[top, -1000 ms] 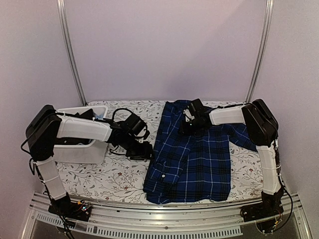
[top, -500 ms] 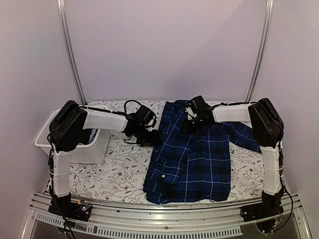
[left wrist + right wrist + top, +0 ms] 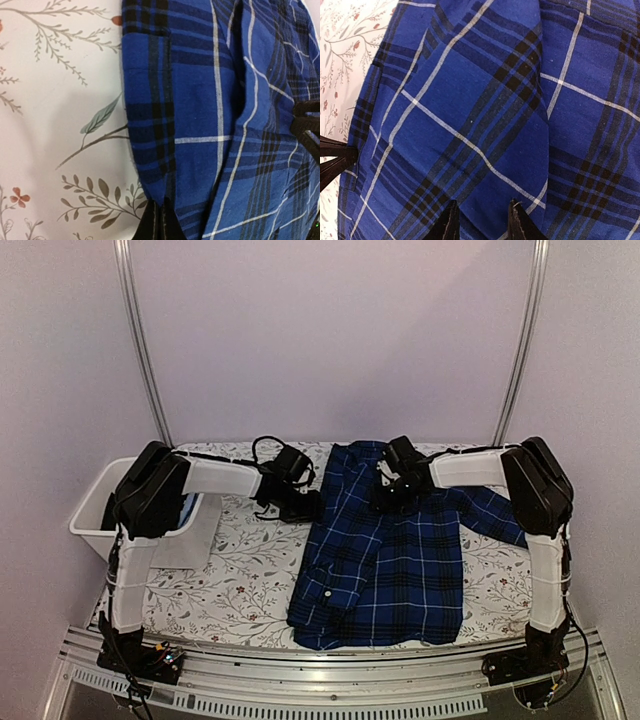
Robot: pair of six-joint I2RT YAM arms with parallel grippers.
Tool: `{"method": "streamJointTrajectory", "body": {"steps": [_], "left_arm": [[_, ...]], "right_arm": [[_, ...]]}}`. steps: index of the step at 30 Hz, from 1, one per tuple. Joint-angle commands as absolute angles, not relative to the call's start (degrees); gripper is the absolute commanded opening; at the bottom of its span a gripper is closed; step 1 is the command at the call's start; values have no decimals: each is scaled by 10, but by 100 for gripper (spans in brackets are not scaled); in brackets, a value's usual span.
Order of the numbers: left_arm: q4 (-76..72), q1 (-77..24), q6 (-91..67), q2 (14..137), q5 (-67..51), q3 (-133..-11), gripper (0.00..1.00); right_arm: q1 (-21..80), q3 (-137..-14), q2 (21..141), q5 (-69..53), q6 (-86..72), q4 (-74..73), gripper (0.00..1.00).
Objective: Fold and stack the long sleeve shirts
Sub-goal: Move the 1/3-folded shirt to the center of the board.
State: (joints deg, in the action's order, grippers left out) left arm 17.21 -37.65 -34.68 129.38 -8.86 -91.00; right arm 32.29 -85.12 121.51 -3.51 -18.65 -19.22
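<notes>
One long sleeve shirt [image 3: 390,560], navy plaid with thin white lines, lies spread on the flowered table cover. My left gripper [image 3: 306,506] is at the shirt's upper left edge. In the left wrist view its fingertips [image 3: 152,226] are pressed together on the shirt's [image 3: 200,125] hem. My right gripper [image 3: 396,490] rests on the upper middle of the shirt. In the right wrist view it [image 3: 482,220] is part closed, its fingers [image 3: 449,222] apart over the plaid cloth [image 3: 485,125].
A white bin [image 3: 95,505] stands at the table's back left with light-blue cloth [image 3: 188,508] showing inside. The flowered cover [image 3: 230,580] lies bare left of the shirt. Metal uprights rise behind the table, and a rail runs along the near edge.
My left arm moved toward the back along the shirt's left edge, and its jaws closed there. The right gripper shifted only slightly on the shirt.
</notes>
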Motion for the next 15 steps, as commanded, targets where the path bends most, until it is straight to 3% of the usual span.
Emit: {"method": "streamJointTrajectory", "body": {"steps": [1,15], "left_arm": [[153,-355,-360,1276,-102,-845,0],[120,-298,-360,1197,-98,-718,0]], "right_arm": [[323,-890,1271,-49,-202,-190,31],[342,-1030,1388,-99,-239,-200,32]]}}
